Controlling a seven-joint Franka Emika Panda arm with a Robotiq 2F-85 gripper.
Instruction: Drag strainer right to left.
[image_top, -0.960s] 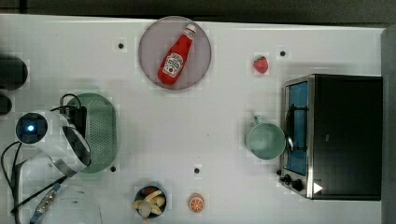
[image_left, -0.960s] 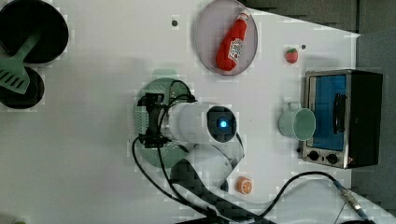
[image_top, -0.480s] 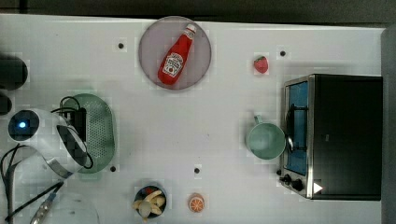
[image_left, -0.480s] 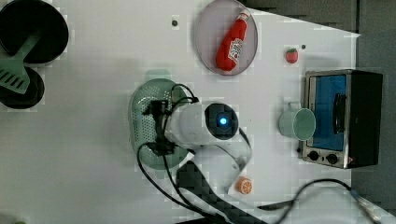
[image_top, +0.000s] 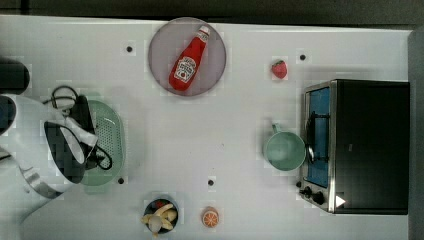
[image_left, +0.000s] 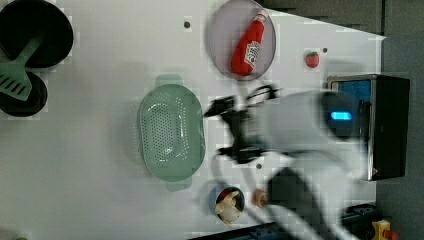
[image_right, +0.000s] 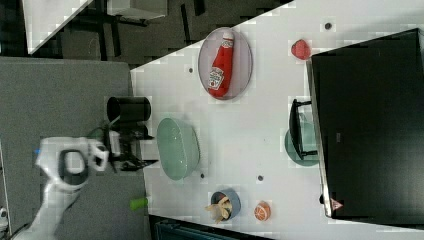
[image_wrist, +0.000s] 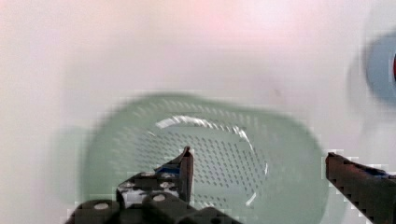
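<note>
While our gripper (image_wrist: 259, 163) hangs released above it, the strainer (image_left: 171, 131) rests free.
We see it upright near the table's (image_top: 235, 125) left edge in the top view — nothing inside.

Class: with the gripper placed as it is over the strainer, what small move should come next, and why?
Probably lift straight up and clear. The gripper is open and grips nothing, one finger over the strainer and the other past its rim. The strainer already lies at the top view's left, far from the cup, so the drag looks finished.
</note>
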